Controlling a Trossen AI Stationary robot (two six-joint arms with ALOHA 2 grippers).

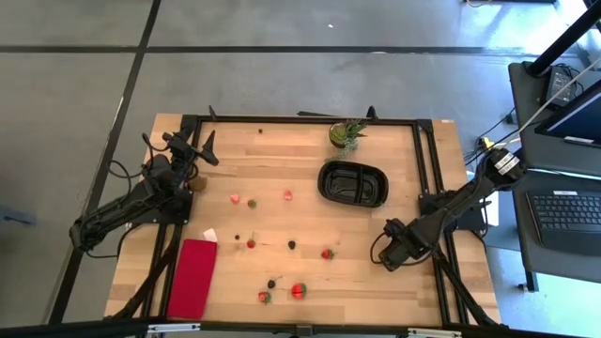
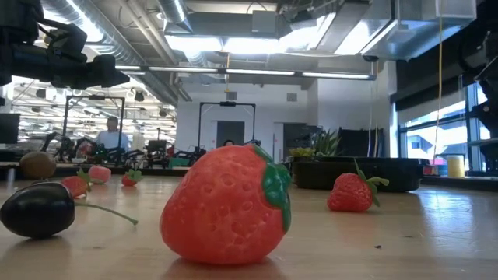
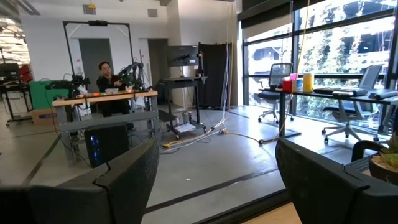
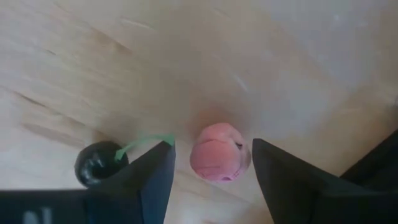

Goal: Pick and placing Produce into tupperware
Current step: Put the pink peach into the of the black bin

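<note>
Pink produce piece (image 4: 217, 159) (rounded, smooth) between open right gripper (image 4: 211, 171) fingers.

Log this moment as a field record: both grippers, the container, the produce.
left gripper: open, raised near the far left corner of the table, holding nothing
right gripper: open, low over the table, one finger either side of a pink piece, not closed on it
dark berry: lies beside the pink piece
tupperware: right of centre, no produce seen inside
produce: scattered loose on the table
</note>
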